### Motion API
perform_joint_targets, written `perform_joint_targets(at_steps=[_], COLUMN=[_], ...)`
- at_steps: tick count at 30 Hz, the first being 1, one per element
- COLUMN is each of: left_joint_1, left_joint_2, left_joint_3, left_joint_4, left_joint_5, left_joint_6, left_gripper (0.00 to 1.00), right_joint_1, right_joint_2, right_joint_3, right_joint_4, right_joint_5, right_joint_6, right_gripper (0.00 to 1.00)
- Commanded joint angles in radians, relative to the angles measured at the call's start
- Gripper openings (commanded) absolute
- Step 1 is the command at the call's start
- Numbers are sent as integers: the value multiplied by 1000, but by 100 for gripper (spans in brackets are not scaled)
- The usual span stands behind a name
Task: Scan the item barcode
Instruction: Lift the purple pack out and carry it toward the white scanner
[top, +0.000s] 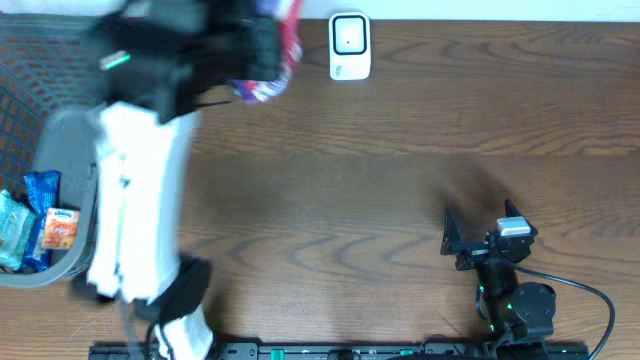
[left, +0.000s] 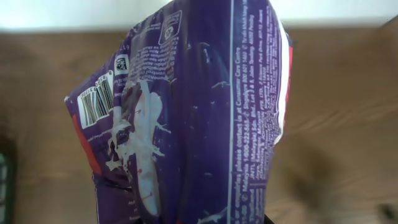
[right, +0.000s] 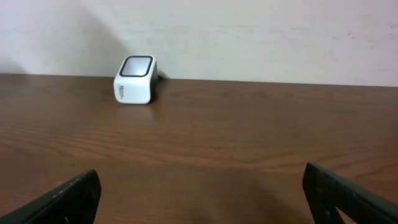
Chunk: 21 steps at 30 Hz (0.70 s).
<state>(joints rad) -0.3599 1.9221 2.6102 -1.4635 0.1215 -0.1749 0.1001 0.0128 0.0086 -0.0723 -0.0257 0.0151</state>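
A purple snack packet (left: 205, 112) fills the left wrist view, with its barcode (left: 98, 102) on the upper left of the wrapper. From overhead, the packet (top: 268, 62) hangs in the air at the back of the table, with my left gripper (top: 245, 50) shut on it, just left of the white scanner (top: 349, 45). The packet hides the left fingers in the wrist view. My right gripper (top: 462, 240) rests at the front right, open and with nothing in it. In its own view the scanner (right: 135, 79) stands far off at the back left.
A grey basket (top: 62, 130) at the left edge holds several snack packs (top: 45, 220). A black cable (top: 590, 290) runs from the right arm's base. A pale wall lies behind the table's back edge.
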Motion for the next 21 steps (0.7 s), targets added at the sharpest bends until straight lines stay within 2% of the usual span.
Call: perform_joint_targets(at_steps=[1, 7, 10, 11, 13, 17, 18, 21], left_joint_1=[-79, -167, -193, -201, -211, -222, -221, -212], left_joint_2=[117, 344, 434, 460, 501, 538, 538, 513], left_joint_3=[-6, -6, -6, -6, -6, -6, -6, 1], left_joint_4=[-23, -16, -5, -1, 5, 11, 13, 18], left_joint_5=[-195, -194, -194, -193, -186, -135, -132, -131], left_joint_6=[5, -112, -134, -146, -169, -167, -167, -167], left_gripper=[7, 7, 8, 16, 41, 75, 79, 80], right_joint_1=[-9, -9, -9, -9, -9, -9, -9, -9], right_joint_2=[-2, -2, -2, -2, -2, -2, -2, -2], right_joint_3=[-3, -3, -3, -3, -3, -3, -3, -3], right_joint_4=[-3, -3, -3, -3, -3, -3, -3, -3], right_joint_5=[5, 5, 5, 5, 5, 5, 5, 5], right_joint_6=[14, 14, 14, 14, 14, 14, 14, 14], right_gripper=[99, 99, 99, 99, 99, 99, 99, 99])
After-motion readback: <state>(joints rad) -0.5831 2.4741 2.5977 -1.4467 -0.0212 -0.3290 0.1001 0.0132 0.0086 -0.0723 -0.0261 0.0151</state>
